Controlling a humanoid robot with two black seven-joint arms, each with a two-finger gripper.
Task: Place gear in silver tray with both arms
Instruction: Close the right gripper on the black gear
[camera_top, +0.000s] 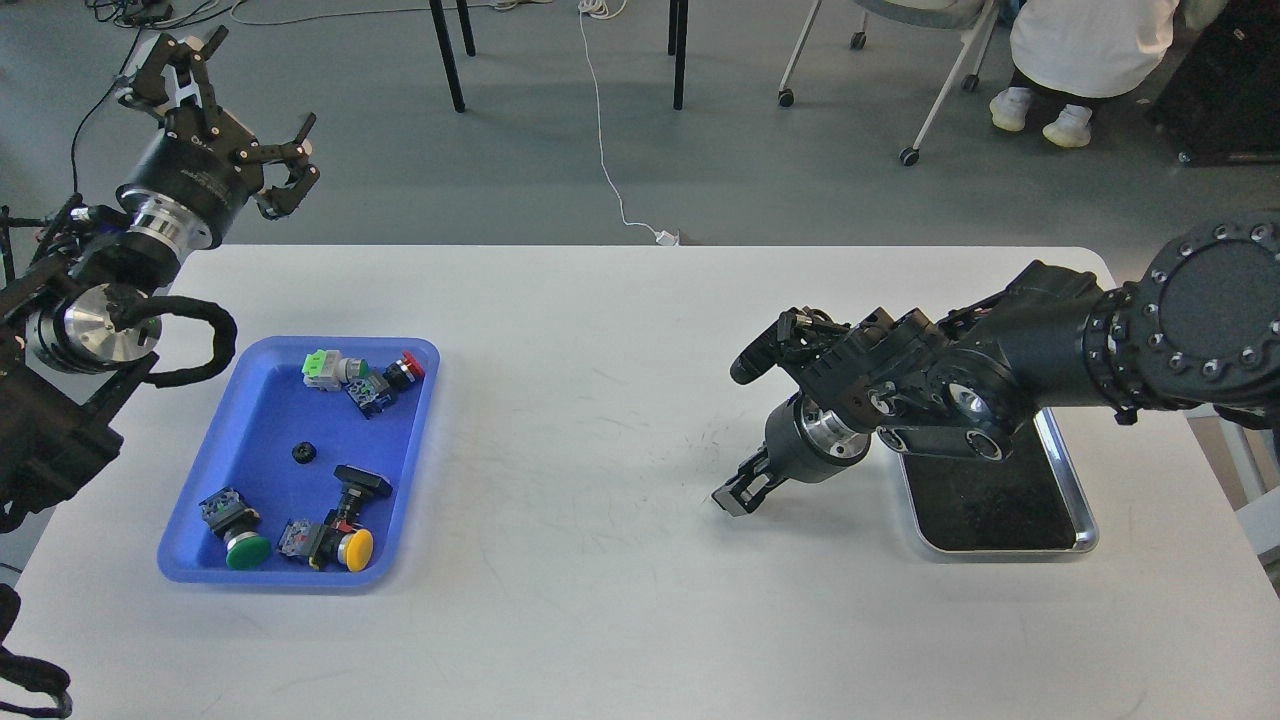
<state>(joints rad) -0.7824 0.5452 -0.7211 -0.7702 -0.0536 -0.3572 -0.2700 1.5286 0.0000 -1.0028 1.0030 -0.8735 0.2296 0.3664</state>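
Observation:
The gear (303, 452) is a small black toothed ring lying in the middle of the blue tray (250, 400) at the left. The silver tray (1086, 525) lies at the right with a dark bottom, and nothing shows in it. My right arm crosses over its far end. My right gripper (738, 494) points down at the table just left of the silver tray, with nothing seen in it. Its fingers are seen edge-on and cannot be told apart. My left gripper (262, 95) is open and empty. It is raised beyond the table's far left corner, well away from the gear.
The blue tray also holds several push-button switches: green and red ones (360, 372) at the far end, and green (240, 545) and yellow (345, 545) ones at the near end. Chair legs, a cable and a seated person are on the floor beyond the table.

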